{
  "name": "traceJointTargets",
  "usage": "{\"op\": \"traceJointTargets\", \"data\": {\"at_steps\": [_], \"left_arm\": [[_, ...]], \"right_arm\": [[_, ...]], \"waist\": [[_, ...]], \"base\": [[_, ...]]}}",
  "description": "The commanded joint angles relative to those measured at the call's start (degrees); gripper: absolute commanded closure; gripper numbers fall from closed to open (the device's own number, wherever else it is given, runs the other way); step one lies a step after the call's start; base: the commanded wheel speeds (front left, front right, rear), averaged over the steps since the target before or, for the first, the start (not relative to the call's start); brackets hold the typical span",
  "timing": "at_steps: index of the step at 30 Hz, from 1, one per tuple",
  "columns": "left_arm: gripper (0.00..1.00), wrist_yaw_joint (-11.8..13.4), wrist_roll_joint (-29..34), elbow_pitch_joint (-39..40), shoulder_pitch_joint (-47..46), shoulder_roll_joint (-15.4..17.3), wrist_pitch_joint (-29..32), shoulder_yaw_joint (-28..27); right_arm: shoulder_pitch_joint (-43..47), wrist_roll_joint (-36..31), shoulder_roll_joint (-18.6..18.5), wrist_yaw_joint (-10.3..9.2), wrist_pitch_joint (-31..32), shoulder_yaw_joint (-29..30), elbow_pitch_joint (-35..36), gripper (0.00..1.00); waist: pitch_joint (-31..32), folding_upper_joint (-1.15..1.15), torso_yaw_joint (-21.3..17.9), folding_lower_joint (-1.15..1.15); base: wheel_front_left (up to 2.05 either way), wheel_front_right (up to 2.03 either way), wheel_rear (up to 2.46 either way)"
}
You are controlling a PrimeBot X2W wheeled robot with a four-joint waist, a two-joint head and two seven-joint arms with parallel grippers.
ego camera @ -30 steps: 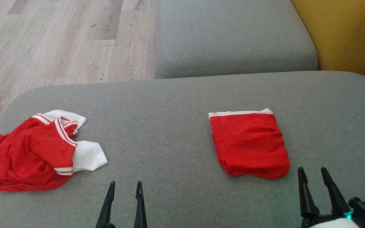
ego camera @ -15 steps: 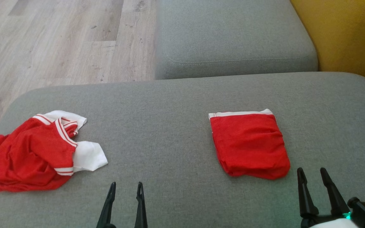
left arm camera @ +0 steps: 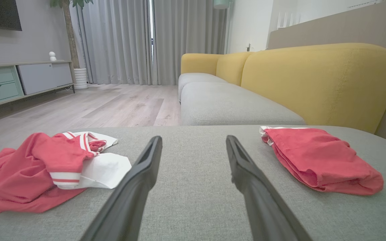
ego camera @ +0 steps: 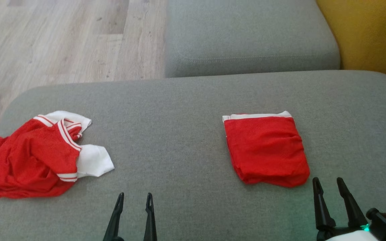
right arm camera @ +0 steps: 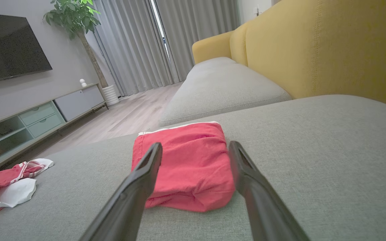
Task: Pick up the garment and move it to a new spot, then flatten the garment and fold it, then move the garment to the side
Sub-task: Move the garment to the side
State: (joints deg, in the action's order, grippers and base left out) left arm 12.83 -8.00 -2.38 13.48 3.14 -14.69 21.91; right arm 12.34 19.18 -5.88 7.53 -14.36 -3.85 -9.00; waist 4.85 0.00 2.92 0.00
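A crumpled red garment (ego camera: 28, 160) with white, red-striped trim lies in a heap at the left end of the grey seat cushion (ego camera: 179, 110). It also shows in the left wrist view as the crumpled garment (left arm camera: 28, 167). A second red garment (ego camera: 266, 150), folded into a neat rectangle with a white band, lies right of centre. My left gripper (ego camera: 135, 194) is open and empty over bare cushion between the two. My right gripper (ego camera: 327, 180) is open and empty just in front of the folded garment (right arm camera: 186, 160).
A second grey cushion (ego camera: 246, 36) lies beyond the seat, with the yellow sofa back (ego camera: 370, 36) at the right. Wooden floor (ego camera: 52, 40) lies past the seat's far left edge. Bare cushion stretches between the two garments.
The head view has shifted slightly, so everything sits a little higher in it. Neither garment has moved, but both grippers have begun to move slightly.
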Motion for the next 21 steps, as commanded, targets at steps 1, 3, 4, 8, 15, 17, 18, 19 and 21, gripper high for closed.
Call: {"op": "traceJointTargets", "data": {"at_steps": [1, 3, 4, 8, 15, 17, 18, 19, 21], "left_arm": [[0.0, 0.05, 0.46, 1.82, -2.58, -0.26, -0.3, -1.49], [0.0, 0.09, 0.61, 1.79, -3.0, -0.26, -0.3, -1.15], [0.0, 0.12, 0.67, 1.76, -3.26, -0.26, -0.3, -0.98], [0.0, 0.2, 0.83, 1.57, -4.49, -0.26, -0.3, -0.06], [0.0, 0.56, 1.01, 1.63, -7.4, -0.26, -0.3, 1.36], [0.0, 0.7, 0.95, 1.57, -8.58, -0.26, -0.3, 1.88], [0.0, 0.85, 0.95, 1.47, -9.75, -0.26, -0.3, 2.49], [0.0, 0.87, 1.08, 1.33, -10.36, -0.26, -0.3, 2.82], [0.0, 1.01, 1.31, 1.12, -11.55, -0.26, -0.3, 3.4]], "right_arm": [[-3.21, 0.63, -1.45, -0.04, -0.63, -1.54, 1.13, 0.0], [-4.39, 0.81, -2.4, -0.04, -0.63, -1.91, 0.07, 0.0], [-5.24, 0.89, -2.98, -0.04, -0.63, -2.21, -0.58, 0.0], [-9.4, 1.85, -4.91, -0.04, -0.27, -2.78, -4.81, 0.0], [-17.36, 7.2, -8.24, -0.04, 4.51, -4.75, -8.95, 0.0], [-19.82, 8.61, -9.7, -0.04, 6.18, -5.19, -10.53, 0.0], [-22.13, 9.92, -10.98, -0.04, 7.49, -5.65, -12.17, 0.0], [-23.21, 10.6, -11.53, -0.04, 8.16, -5.81, -13.09, 0.0], [-25.3, 11.74, -12.66, -0.04, 9.33, -6.56, -14.91, 0.0]], "waist": [[-1.05, 0.0, 0.42, 0.0], [-2.1, 0.0, 0.67, 0.0], [-2.65, 0.0, 0.74, 0.0], [-4.92, 0.0, 1.08, 0.0], [-9.75, 0.0, 1.5, 0.0], [-11.24, 0.0, 1.71, 0.0], [-12.63, 0.0, 2.0, 0.0], [-13.28, 0.0, 2.17, 0.0], [-14.55, 0.0, 2.42, 0.0]], "base": [[0.0, 0.0, 0.0], [0.0, 0.0, 0.0], [0.0, 0.0, 0.0], [0.0, 0.0, 0.0], [0.0, 0.0, 0.0], [0.0, 0.0, 0.0], [0.0, 0.0, 0.0], [0.0, 0.0, 0.0], [0.0, 0.0, 0.0]]}}
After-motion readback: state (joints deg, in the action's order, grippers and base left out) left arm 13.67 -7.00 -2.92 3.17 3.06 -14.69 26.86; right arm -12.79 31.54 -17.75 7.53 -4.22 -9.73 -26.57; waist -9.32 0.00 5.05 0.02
